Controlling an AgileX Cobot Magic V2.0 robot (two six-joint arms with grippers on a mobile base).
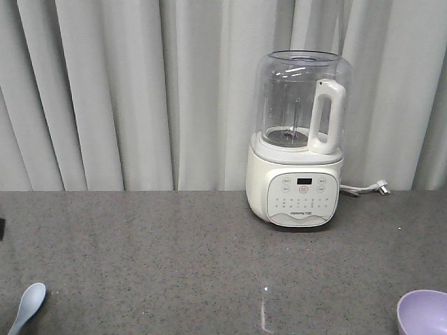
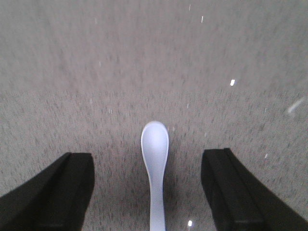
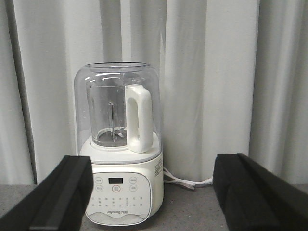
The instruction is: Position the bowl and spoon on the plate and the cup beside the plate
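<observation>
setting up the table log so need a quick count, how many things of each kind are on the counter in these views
spoon: 1
bowl: 1
blender: 1
plate: 0 in view
cup: 0 in view
total: 3

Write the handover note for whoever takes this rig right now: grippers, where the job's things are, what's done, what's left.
Grippers: the left gripper is open, with a finger on either side of the spoon and not touching it. The right gripper is open and empty, pointing at the blender.
Things: the spoon lies flat on the grey counter, front-left in the front view. The bowl sits front-right, cut off by the frame edge. The plate and cup are in no view.
Done: nothing arranged yet.
Left: grasp the spoon, put the bowl and spoon on the plate, and set the cup beside it.
</observation>
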